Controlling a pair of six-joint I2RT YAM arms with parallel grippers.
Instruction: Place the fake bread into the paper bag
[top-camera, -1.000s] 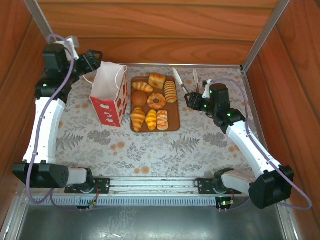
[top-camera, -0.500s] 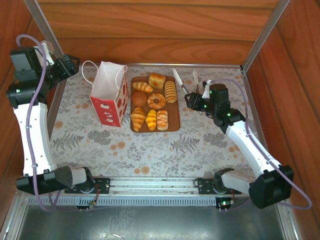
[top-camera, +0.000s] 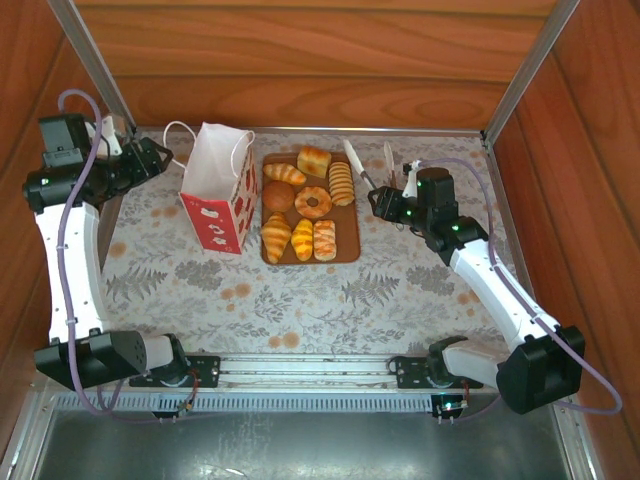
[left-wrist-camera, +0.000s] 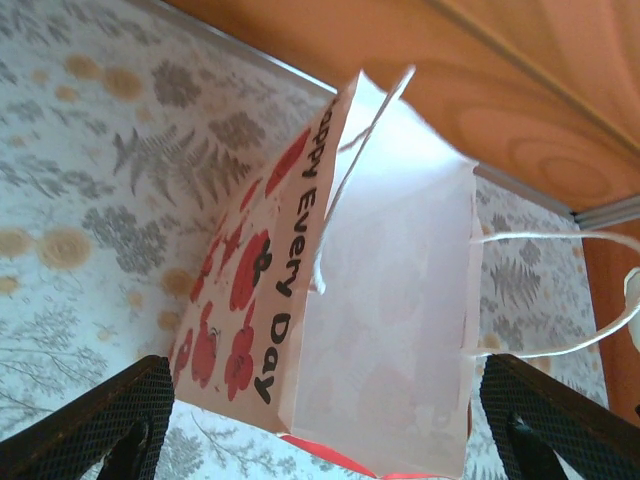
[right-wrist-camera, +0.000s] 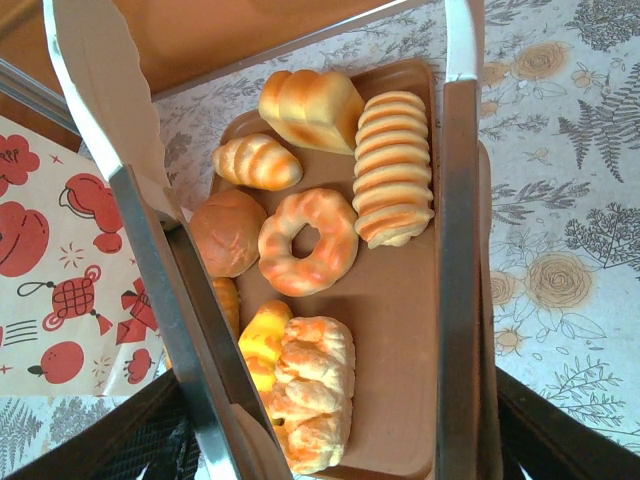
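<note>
The paper bag (top-camera: 215, 190) stands upright left of the brown board (top-camera: 348, 245), its white mouth open; the left wrist view shows its red-printed side (left-wrist-camera: 250, 290). My left gripper (top-camera: 152, 160) hangs open just left of the bag, apart from it, its fingers (left-wrist-camera: 110, 420) either side of the bag's image. Several fake bread pieces lie on the board: a loaf (top-camera: 314, 160), a ring donut (top-camera: 313, 202) (right-wrist-camera: 307, 242), a bun (right-wrist-camera: 228, 232), a striped roll (right-wrist-camera: 393, 170) and croissants (top-camera: 276, 237). My right gripper (top-camera: 385, 200) (right-wrist-camera: 340, 420) holds metal tongs (top-camera: 358, 165) (right-wrist-camera: 459, 250), whose arms spread above the board.
Wooden walls close the table at the back and both sides. The bag's cord handle (top-camera: 175, 135) loops out to the left near my left gripper. Bare patterned cloth (top-camera: 300, 300) stretches in front of the board and bag.
The left arm pulled back leftward from the bag's mouth, then came down a little toward the bag's left side. The right arm with the tongs barely moved.
</note>
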